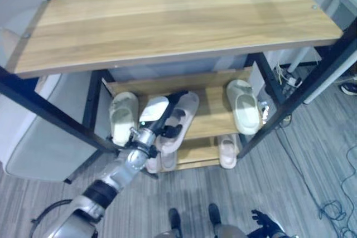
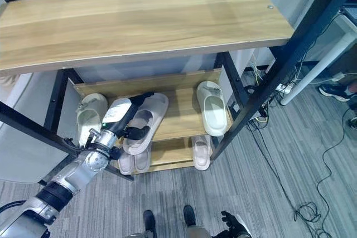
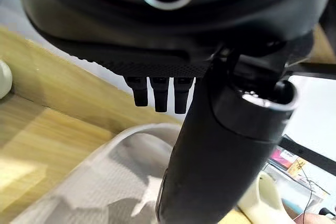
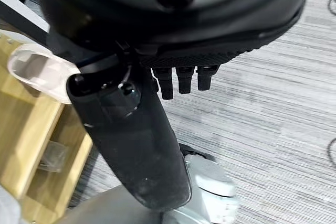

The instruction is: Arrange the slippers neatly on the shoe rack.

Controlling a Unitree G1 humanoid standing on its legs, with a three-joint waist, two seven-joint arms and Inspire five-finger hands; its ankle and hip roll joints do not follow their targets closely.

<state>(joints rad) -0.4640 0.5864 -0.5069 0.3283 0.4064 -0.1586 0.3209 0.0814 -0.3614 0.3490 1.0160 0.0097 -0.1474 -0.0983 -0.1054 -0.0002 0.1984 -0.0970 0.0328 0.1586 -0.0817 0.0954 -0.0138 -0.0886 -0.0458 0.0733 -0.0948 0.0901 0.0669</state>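
A beige slipper (image 1: 187, 112) lies slanted on the middle shelf (image 1: 209, 85) of the shoe rack, its heel over the front edge. My left hand (image 1: 158, 116) is open at it, thumb (image 3: 220, 156) and fingers spread. Pale green slippers lie on either side, one at the left (image 1: 122, 116) and one at the right (image 1: 244, 107). Pink slippers sit on the lowest shelf, one at the right (image 1: 227, 150) and others at the left (image 1: 160, 161). My right hand (image 1: 266, 222) hangs low over the floor, relaxed and holding nothing.
The rack's wide wooden top board (image 1: 167, 18) overhangs the shelves, carried by black metal posts (image 1: 53, 116). A white desk leg and cables (image 1: 290, 79) stand to the right of the rack. Grey plank floor (image 1: 268, 182) spreads in front.
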